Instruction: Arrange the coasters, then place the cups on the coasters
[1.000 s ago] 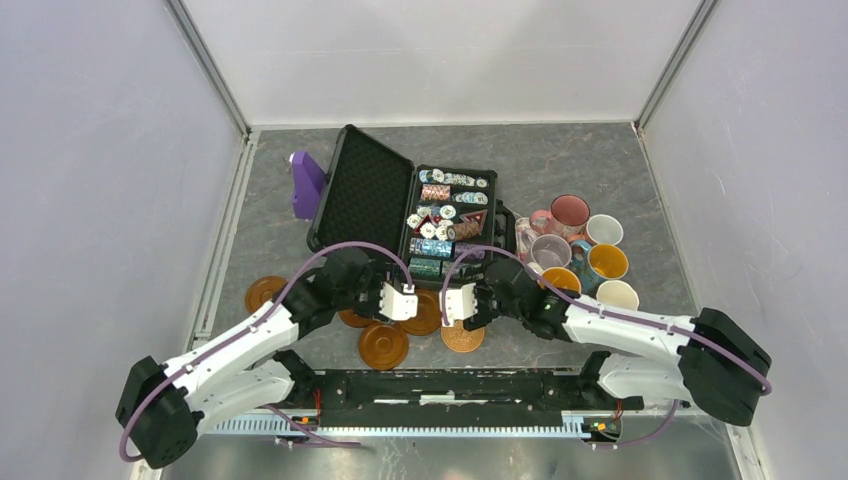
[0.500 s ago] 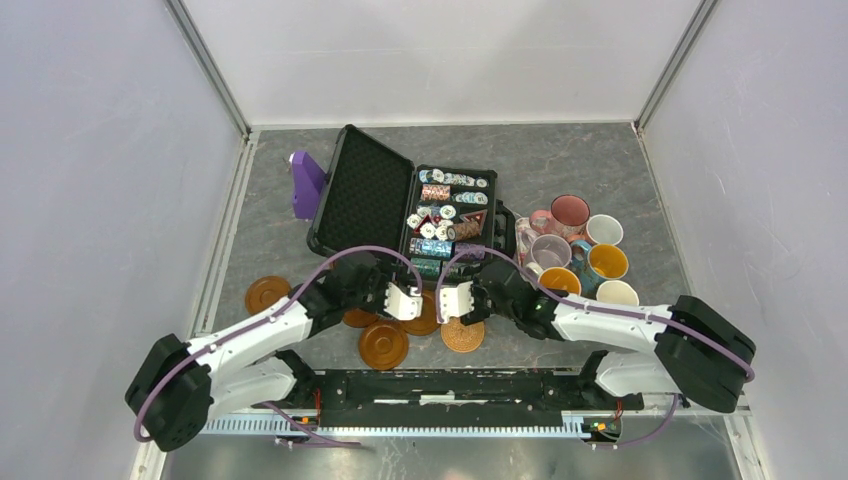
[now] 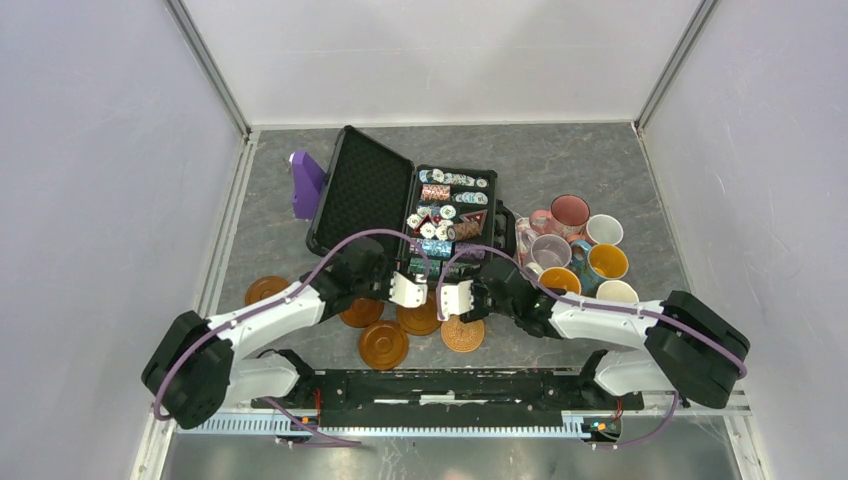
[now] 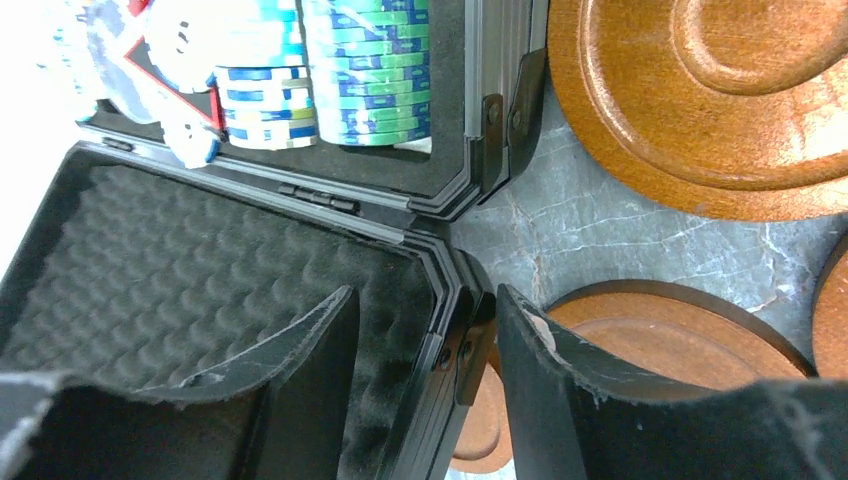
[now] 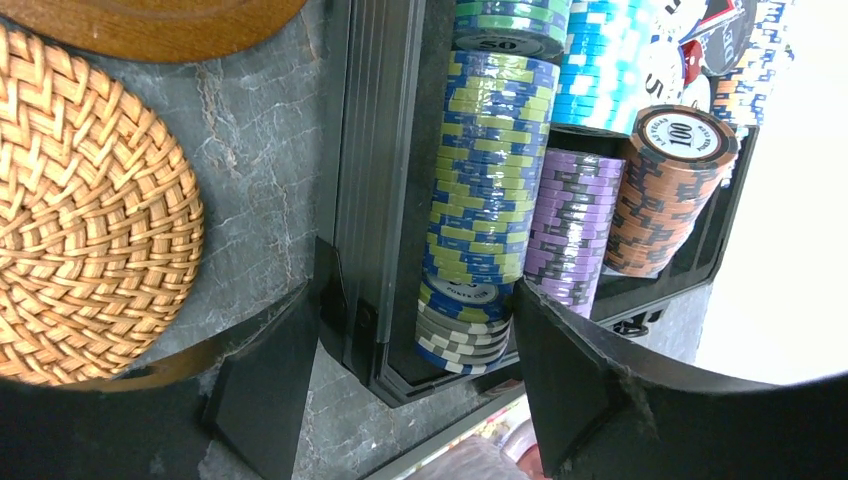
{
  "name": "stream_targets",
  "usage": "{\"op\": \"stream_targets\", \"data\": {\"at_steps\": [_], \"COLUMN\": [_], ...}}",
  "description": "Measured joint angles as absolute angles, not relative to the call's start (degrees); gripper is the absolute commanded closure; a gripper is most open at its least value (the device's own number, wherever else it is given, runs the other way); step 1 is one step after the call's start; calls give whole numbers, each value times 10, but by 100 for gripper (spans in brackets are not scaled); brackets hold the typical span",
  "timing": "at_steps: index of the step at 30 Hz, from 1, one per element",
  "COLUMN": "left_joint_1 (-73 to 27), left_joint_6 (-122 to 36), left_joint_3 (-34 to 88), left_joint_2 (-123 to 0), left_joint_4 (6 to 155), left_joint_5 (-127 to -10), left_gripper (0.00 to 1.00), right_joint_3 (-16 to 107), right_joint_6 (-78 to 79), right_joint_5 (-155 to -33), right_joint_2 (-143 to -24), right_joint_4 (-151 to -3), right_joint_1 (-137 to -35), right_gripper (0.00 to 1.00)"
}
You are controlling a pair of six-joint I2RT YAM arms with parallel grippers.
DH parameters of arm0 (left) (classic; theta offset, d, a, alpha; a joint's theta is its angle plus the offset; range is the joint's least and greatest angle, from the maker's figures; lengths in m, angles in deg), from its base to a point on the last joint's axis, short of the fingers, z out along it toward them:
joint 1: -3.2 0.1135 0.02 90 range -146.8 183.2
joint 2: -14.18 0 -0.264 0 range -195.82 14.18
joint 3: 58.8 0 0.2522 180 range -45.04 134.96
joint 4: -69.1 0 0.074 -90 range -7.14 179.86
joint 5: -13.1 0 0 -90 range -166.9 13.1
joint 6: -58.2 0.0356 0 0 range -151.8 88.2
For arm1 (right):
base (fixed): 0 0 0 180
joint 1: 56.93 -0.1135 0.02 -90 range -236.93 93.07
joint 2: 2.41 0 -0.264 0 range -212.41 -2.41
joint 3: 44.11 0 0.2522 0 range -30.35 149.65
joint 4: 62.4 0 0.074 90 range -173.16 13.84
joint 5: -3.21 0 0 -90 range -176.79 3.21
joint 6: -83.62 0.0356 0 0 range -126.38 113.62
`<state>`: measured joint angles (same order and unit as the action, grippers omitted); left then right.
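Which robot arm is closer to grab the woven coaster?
Right, probably. The right gripper hovers right next to the woven coaster; the left gripper is farther off, by the brown coasters.

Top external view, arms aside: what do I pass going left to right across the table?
Lone brown coaster → purple object → foam-lined case lid → chip-filled case half → cluster of cups.
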<state>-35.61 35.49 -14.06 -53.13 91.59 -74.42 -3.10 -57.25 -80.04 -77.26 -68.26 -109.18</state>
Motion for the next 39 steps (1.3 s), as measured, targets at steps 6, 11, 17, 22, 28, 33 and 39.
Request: {"op": "stream_targets", "data": {"at_steps": [6,11,17,22,28,33,39], "left_joint_1": [-332,-311,-291,-280,-264,-249,-234], "left_joint_6": [348,347,343,335,334,316,306], "left_joint_3": [-113,-88,-52,-15,40,97,157], "left_joint_2": [-580,-616,-669,-711,-775,-832,-887], "left_joint_4": [933,914,883,879,857,844,838], "left_joint_5": [-716,-716,-717,-717,-719,-718,-718], "left_gripper": [44,45,45,45,45,44,44], "right_joint_3": [-23,-9,12,42,86,130,181], "right_joint_6": [-561,-569,-584,-591,-598,-598,-598], "right_joint_5": [-836,-847,-845,-844,-836,-822,-807], "right_joint_2": [-785,-817,-855,-886,-933,-973,-1022], "right_joint_4": [-681,-648,-617,-616,-603,-591,-575], "right_joint_1": [-1067,-1036,-1001,-979,-945,-918,-887], "right_gripper": [30,32,32,33,33,33,34]}}
